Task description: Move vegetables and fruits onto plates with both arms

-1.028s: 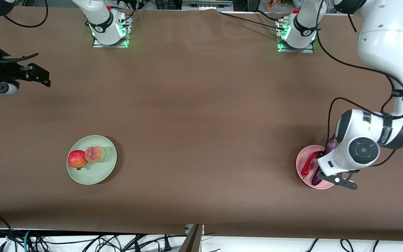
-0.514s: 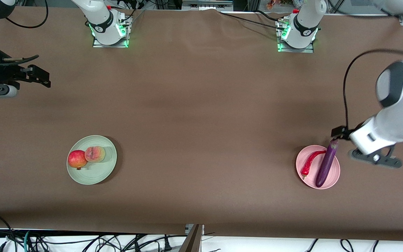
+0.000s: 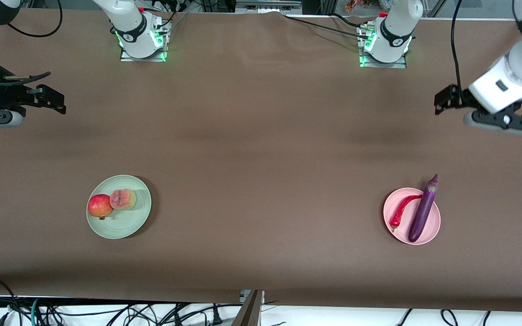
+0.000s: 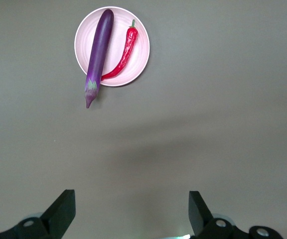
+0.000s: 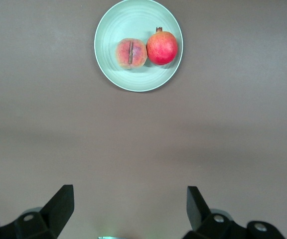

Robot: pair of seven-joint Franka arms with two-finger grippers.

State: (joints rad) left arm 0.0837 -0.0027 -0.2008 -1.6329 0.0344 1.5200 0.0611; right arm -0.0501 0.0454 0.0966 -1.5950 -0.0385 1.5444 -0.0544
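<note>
Left gripper point(image 3: 447, 100) fingers spread wide, empty, up over bare worktop point(image 3: 261, 136); well clear of them, eggplant point(image 3: 422, 209) and chili point(image 3: 400, 210) on pink plate point(image 3: 432, 228). Right gripper point(image 3: 55, 102) likewise agape, empty; pomegranate point(image 3: 100, 206) and peach point(image 3: 123, 199) on green plate point(image 3: 127, 226). Nothing left loose; transfer apparently done.

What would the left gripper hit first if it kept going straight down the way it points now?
Likely only bare table. The left gripper, open, points at brown cloth, with the pink plate and eggplant off that line; depth is unclear.
</note>
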